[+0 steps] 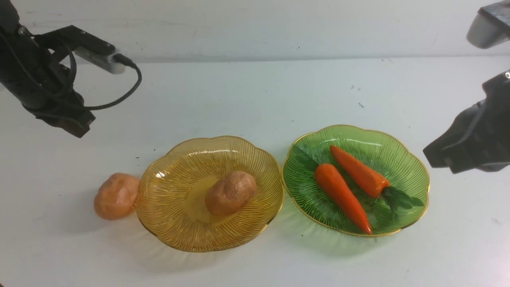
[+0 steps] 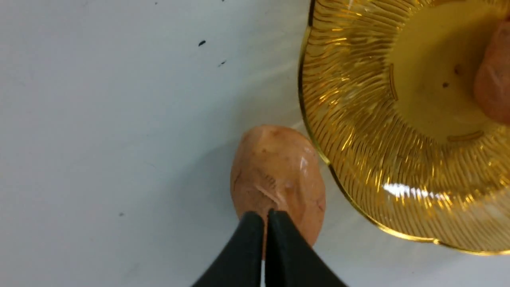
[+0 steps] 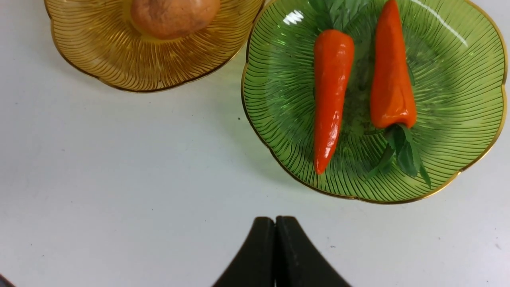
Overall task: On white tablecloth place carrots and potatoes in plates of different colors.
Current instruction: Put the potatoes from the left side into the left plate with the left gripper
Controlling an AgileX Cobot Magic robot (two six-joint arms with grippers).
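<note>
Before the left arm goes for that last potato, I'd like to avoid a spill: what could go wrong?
The loose potato lies close beside the rim of the amber plate, so a finger descending there might catch the rim and shove the plate. The left gripper is shut; unless it opens, it would likely push the round potato away.

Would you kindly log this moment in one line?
carrots in green plate | one potato in amber plate | other potato on tablecloth | left end effector shut | right end effector shut
</note>
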